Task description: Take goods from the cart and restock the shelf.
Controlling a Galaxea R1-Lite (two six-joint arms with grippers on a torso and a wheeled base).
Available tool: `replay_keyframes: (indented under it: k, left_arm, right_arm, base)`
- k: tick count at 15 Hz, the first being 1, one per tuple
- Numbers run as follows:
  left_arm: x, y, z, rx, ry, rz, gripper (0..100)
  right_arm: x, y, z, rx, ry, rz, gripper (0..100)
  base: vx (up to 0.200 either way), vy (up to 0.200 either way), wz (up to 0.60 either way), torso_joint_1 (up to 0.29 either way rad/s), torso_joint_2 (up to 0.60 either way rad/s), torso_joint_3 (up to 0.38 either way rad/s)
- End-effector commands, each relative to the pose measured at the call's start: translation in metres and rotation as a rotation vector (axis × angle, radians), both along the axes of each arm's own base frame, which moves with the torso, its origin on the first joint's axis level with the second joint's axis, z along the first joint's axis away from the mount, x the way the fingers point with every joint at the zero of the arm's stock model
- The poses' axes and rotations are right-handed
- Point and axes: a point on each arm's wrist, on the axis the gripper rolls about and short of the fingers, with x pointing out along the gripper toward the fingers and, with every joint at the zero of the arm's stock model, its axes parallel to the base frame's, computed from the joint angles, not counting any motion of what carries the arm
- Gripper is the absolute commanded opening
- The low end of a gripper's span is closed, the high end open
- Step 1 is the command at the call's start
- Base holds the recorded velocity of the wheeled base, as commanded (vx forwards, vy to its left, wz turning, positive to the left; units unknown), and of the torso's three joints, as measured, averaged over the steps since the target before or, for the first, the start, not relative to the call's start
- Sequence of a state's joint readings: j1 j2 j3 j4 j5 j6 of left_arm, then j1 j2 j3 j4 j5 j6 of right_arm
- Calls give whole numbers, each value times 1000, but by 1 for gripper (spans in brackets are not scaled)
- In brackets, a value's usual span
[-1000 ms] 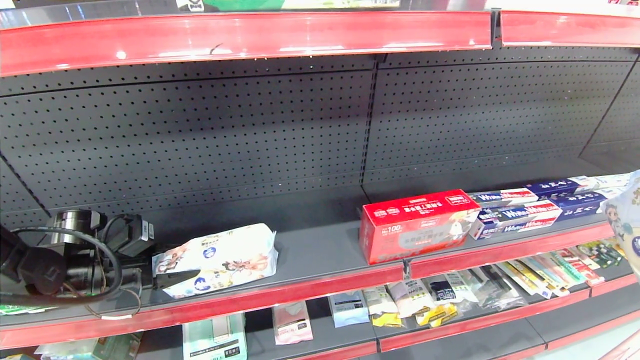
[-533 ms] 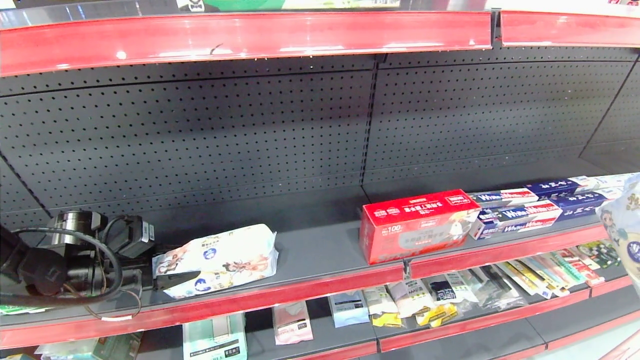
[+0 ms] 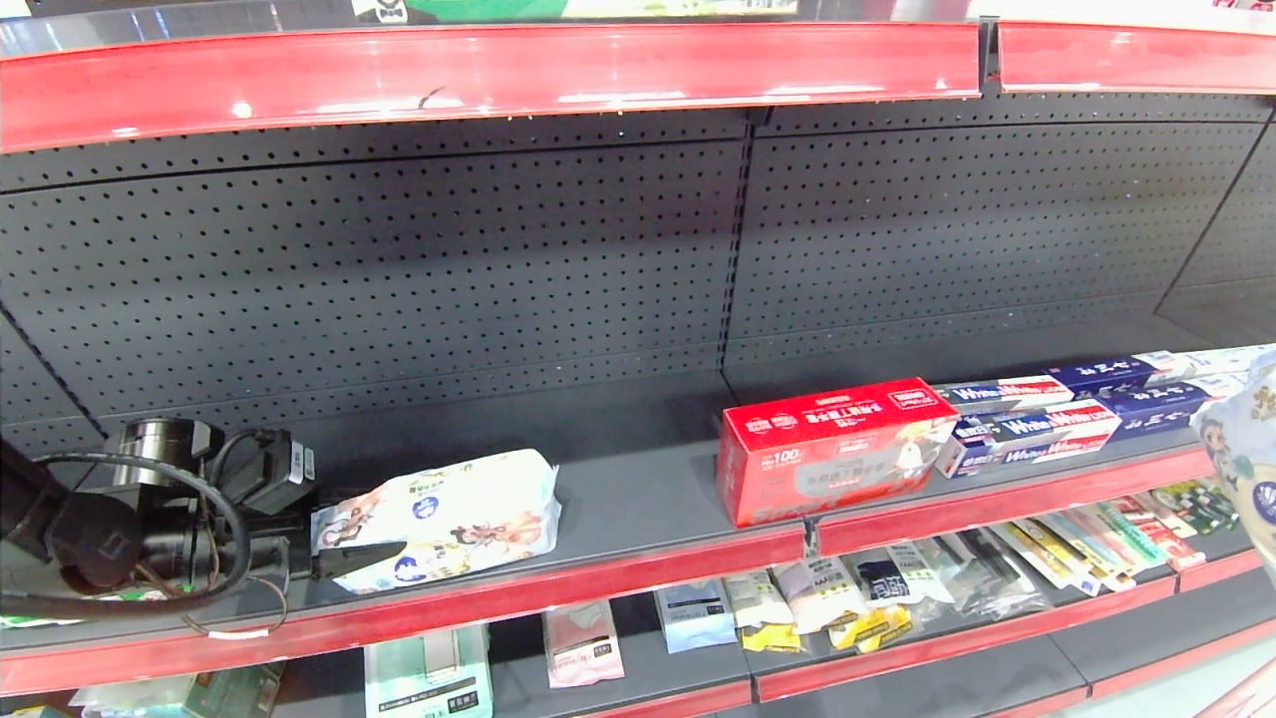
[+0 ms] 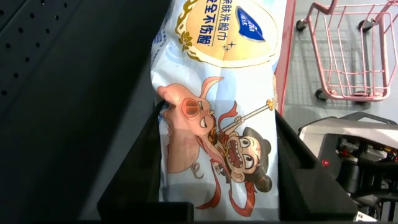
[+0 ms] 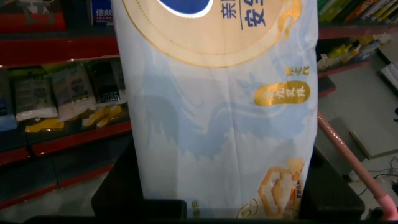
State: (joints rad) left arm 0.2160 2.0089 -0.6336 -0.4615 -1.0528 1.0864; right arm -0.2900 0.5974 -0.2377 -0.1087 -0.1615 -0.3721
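A dark grey shelf with a red front lip runs across the scene, backed by a perforated panel. At its left end the left gripper lies low over the shelf, its jaws closed on the near end of a white pack of wet wipes printed with cartoon figures. The pack lies on its side on the shelf, well to the left of a red box and the blue-and-white toothpaste boxes just beyond it.

Compared with half a second ago, the left gripper and its pack have slid a little to the right along the shelf, towards the red box; nothing else on the shelf has moved.

From the left wrist, the same pack sits clamped between the two black jaws of the gripper, with a pink wire cart on the floor behind.

At the far right edge, a second pack of wipes hangs in the air in front of the shelf's right end. It has edged slightly further into sight than a second ago. The right wrist camera shows this pack upright, gripped by the jaws of the right gripper.
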Motion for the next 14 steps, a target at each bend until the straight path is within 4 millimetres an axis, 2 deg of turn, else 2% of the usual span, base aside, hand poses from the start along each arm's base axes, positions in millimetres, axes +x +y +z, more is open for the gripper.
replay_keyframes:
  k: [1, 14]
  left_arm:
    - [0, -1, -2, -5, 9, -5, 0]
    - [5, -2, -3, -7, 2, -15, 0]
  right_arm:
    - [0, 0, 0, -2, 0, -5, 0]
    - [0, 0, -3, 1, 12, -7, 0]
  base:
    - [0, 0, 0, 0, 0, 0]
    - [0, 0, 0, 0, 0, 0]
